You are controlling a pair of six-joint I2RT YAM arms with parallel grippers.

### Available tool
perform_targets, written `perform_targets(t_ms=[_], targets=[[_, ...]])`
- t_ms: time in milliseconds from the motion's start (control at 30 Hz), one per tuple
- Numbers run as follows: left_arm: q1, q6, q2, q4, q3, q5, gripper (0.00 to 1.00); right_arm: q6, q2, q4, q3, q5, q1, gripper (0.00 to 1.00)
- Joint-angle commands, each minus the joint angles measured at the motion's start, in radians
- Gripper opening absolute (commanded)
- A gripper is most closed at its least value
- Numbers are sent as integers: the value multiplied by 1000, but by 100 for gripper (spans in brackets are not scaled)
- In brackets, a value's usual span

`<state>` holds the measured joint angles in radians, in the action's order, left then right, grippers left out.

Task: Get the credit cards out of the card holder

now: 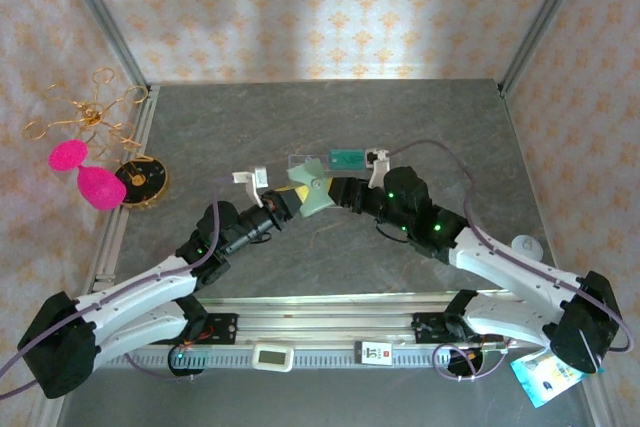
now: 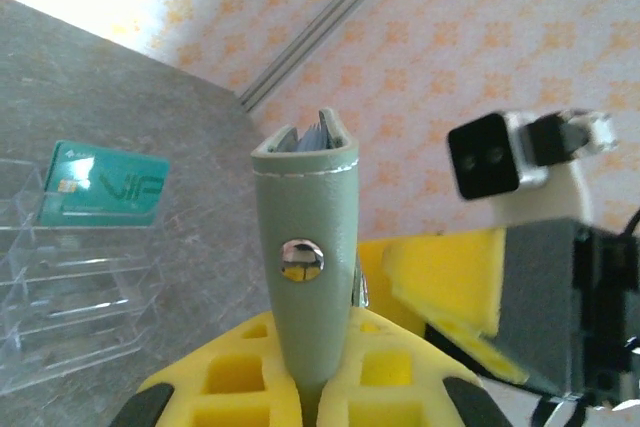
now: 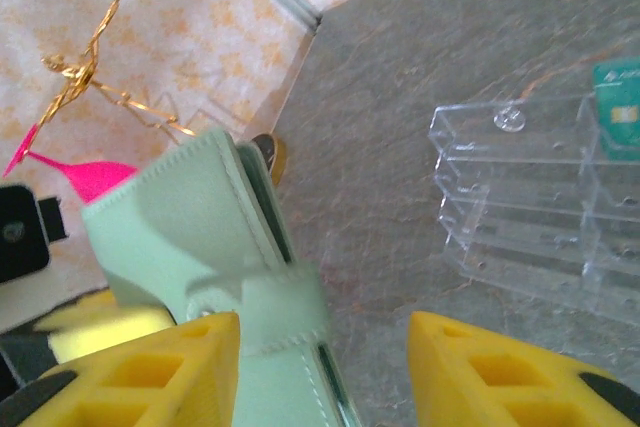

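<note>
Colleague: Near the clear tray (image 2: 70, 277), how did the card holder (image 2: 305, 257) sit?

Me: Upright, my left end effector (image 2: 305, 392) clamped on its smooth, stitched green leatherette; my right end effector (image 3: 325, 347) stood spread beside the soft flap (image 3: 265, 307). I judged I should pinch only the thin, stiff credit cards (image 2: 318, 132) peeking at its mouth and pull straight along the slot.

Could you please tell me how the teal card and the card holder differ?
The card rests in the clear tray; the holder is clamped in the left gripper. The card is teal and printed; the holder is plain sage with a metal snap. Both are small and rectangular.
</note>
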<state>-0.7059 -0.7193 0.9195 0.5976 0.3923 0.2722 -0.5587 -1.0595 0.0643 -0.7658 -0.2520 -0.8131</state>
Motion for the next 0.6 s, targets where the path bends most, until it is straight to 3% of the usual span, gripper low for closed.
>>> perform_targets(t_ms=[0, 100, 567], targets=[[-25, 71, -11, -123, 45, -91, 0, 59, -39, -85, -98, 111, -44, 46], [-30, 83, -11, -165, 69, -126, 0, 78, -71, -110, -144, 178, -84, 47], [-47, 83, -23, -99, 79, -98, 0, 94, -231, -173, -194, 203, -128, 51]])
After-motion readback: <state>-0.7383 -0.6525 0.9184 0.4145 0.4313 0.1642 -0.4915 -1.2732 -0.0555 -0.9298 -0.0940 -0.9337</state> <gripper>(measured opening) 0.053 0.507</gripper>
